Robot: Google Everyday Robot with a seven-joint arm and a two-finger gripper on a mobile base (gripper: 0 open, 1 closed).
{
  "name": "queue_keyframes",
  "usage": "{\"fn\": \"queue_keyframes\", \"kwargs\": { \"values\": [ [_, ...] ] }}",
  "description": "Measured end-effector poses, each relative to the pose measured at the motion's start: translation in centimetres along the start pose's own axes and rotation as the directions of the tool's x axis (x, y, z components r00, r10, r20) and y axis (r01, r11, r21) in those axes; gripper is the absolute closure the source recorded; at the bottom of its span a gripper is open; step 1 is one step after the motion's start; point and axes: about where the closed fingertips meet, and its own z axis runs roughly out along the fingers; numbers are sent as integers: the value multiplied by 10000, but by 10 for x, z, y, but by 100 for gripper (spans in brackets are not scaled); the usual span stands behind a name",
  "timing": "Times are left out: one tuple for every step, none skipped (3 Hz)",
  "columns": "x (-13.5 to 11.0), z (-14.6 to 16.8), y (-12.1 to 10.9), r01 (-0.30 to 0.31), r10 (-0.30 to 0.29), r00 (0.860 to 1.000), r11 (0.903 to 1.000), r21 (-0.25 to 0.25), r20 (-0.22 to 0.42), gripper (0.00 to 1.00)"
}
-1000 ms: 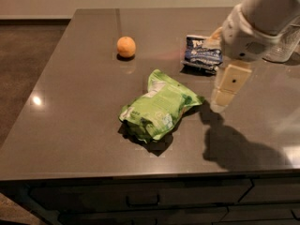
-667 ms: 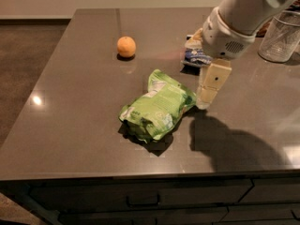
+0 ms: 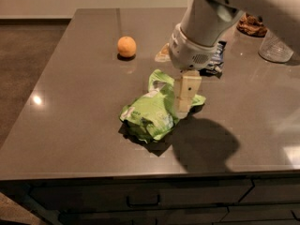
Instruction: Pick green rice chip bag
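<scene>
The green rice chip bag is a puffy, crinkled light-green bag with white patches, lying near the middle of the dark countertop. My gripper hangs from the white arm and points down over the bag's right end. Its tan fingers overlap the bag's right edge in the view. I cannot tell whether they touch the bag. A dark blue snack bag lies behind the arm, mostly hidden by it.
An orange sits at the back left of the counter. A clear glass container stands at the right edge, with a brown item behind it. The small pale shape beside the arm is one of my gripper's fingers. Drawers run below the counter's front edge.
My arm has swung left and toward the near edge, bringing the gripper from beside the bag's right side to over its right end. The bag has not visibly moved.
</scene>
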Motion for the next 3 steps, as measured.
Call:
{"fn": "queue_keyframes", "kwargs": {
  "values": [
    [-7,20,4,542,-548,9984,9973,-502,-107,0],
    [-12,39,10,930,-957,9953,9887,-1175,-177,21],
    [-14,46,13,1076,-1120,9935,9823,-1531,-199,52]
  ]
}}
